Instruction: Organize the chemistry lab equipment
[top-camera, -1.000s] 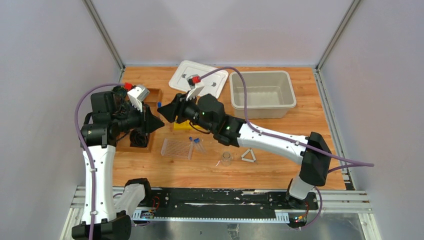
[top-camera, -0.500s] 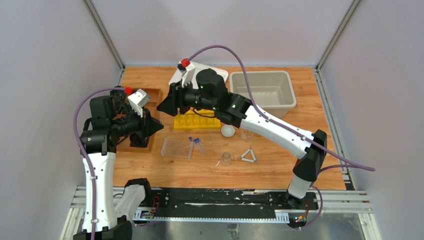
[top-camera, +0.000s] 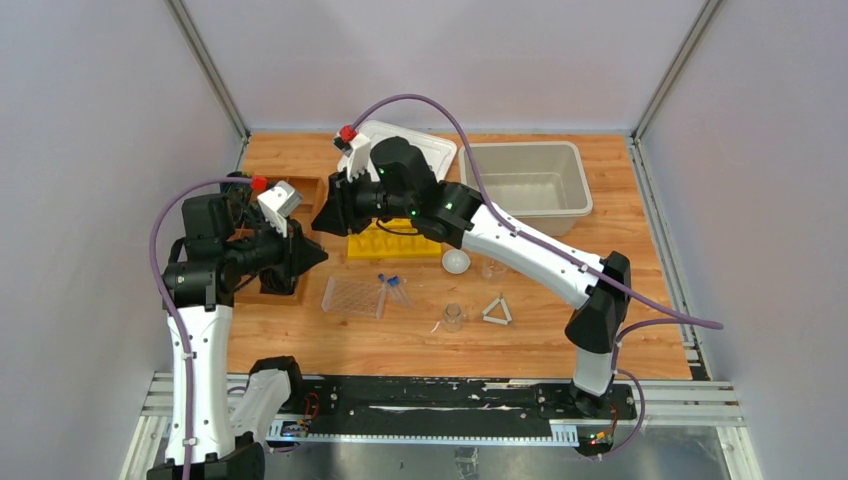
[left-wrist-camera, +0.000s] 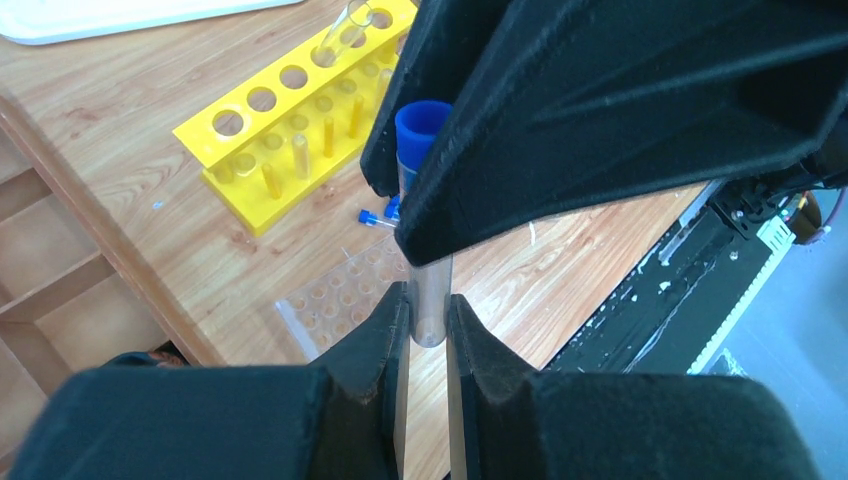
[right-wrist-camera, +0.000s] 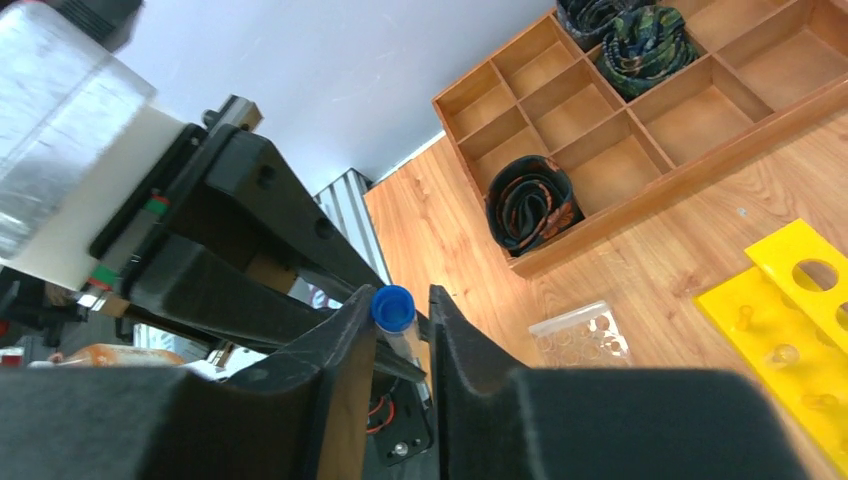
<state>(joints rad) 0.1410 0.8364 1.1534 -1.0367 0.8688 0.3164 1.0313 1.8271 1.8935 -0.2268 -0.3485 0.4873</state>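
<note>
The left gripper (left-wrist-camera: 428, 325) pinched the lower end of a blue-capped tube (left-wrist-camera: 431, 290), held in the air just left of the yellow rack (top-camera: 392, 241). The right gripper (right-wrist-camera: 402, 318) had its jaws on either side of the cap (right-wrist-camera: 393, 307); whether they pressed it could not be told.

Little looked sorted. In front of the yellow rack, the clear plastic rack (top-camera: 353, 296) looked empty. The white dome (top-camera: 456, 262), beaker (top-camera: 453, 317), triangle (top-camera: 497, 311) and two loose tubes (top-camera: 392, 288) lay scattered near it. The held tube was slim, clear and seemingly empty.
</note>
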